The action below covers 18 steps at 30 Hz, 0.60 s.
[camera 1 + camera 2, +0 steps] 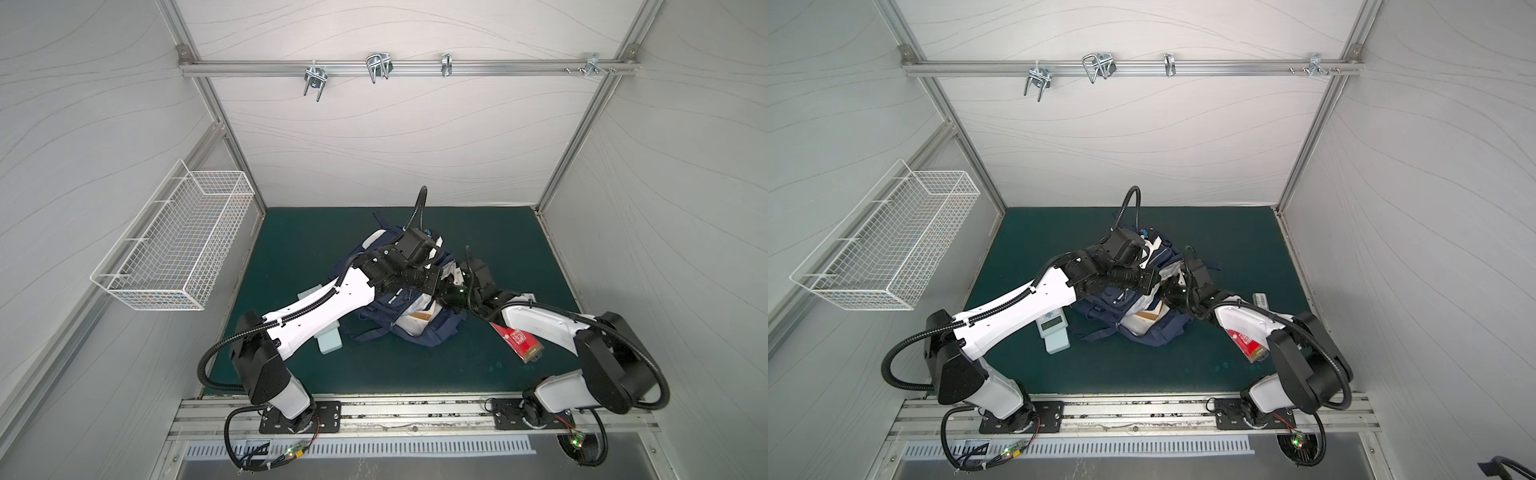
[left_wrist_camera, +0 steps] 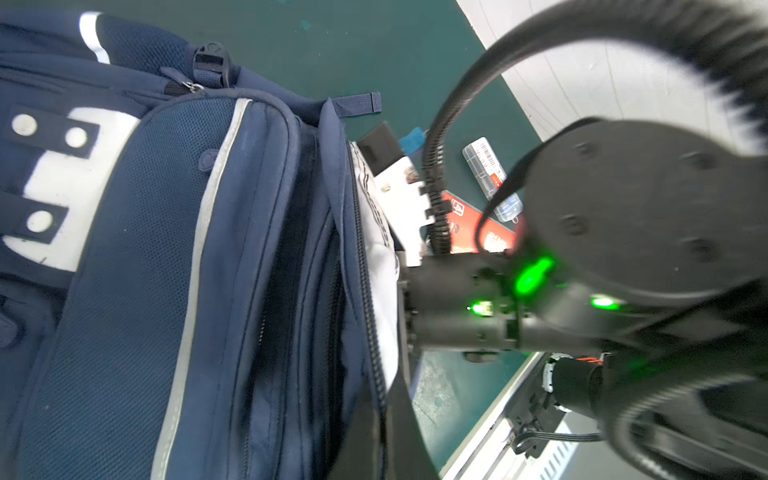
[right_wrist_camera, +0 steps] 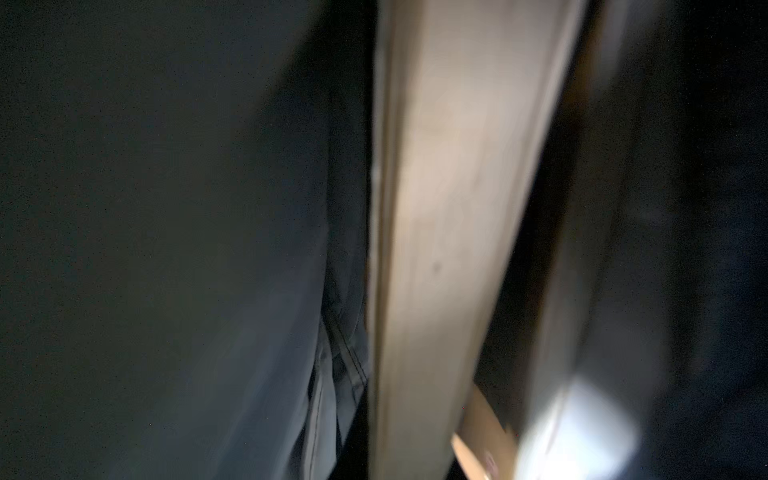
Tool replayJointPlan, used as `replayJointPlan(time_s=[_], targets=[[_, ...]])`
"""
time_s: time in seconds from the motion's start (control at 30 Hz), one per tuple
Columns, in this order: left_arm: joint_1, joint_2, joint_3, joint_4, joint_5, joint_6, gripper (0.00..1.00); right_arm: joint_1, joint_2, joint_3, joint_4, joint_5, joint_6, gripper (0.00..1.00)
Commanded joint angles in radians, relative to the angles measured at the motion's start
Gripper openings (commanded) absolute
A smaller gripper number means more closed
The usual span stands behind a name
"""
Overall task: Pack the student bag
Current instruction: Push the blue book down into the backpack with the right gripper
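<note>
**Claws meet at the bag's mouth**

Left claw (image 2: 382, 424) is pressed together on the zip edge of the student bag (image 1: 434, 332), a large navy-blue fabric backpack with white reflective stripes, lying mid-desk on the green-matted desk (image 1: 332, 365). My read: that pinch lifts the rim so the main compartment gapes toward the right. And the right claw (image 2: 409, 311) is nose-first in that gap! Its wrist view gives only dark lining beside a blurred tan flat slab (image 3: 449, 208), probably a book or card being seated inside. With the jaws buried, I cannot tell whether they pinch it or merely rest against it.

Waiting outside are a pale mint rectangular device with a small screen (image 1: 1052, 328) just left of the bag, half under the left arm. A red packet with a brown end (image 1: 519, 338) lies to the right, partly under the right arm, and a clear plastic case with a barcode label (image 1: 1260, 300) lies just beyond it.

How much is already packed stays hidden, since both arms cover the opening from above. A white flat piece with a black end (image 2: 395, 178) by the zip is too cut off to name.
</note>
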Motion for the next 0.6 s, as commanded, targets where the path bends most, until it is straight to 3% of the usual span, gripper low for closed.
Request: replayJointPlan(time_s=[0.0,0.1,0.2,0.3,0.37,0.5,0.57], targets=[[0.011,-0.028,0.060,0.166,0.074,-0.048,0.00,0.019,0.049,0.051,0.065,0.017,0.011,0.17],[0.030,-0.022,0.030,0.185,0.094,-0.071,0.00,0.021,0.030,0.064,-0.066,0.054,-0.023,0.45],[0.052,-0.010,-0.008,0.209,0.118,-0.106,0.00,0.009,-0.044,0.047,-0.243,0.117,-0.057,0.61],[0.061,-0.001,-0.040,0.229,0.136,-0.123,0.00,-0.013,-0.171,0.004,-0.370,0.143,-0.107,0.71],[0.062,0.001,-0.055,0.244,0.142,-0.132,0.00,-0.015,-0.260,0.011,-0.516,0.199,-0.145,0.76],[0.068,0.008,-0.068,0.244,0.132,-0.151,0.03,-0.045,-0.416,0.048,-0.761,0.267,-0.225,0.74],[0.078,0.007,-0.074,0.238,0.139,-0.171,0.27,-0.047,-0.480,0.079,-0.855,0.300,-0.269,0.71]])
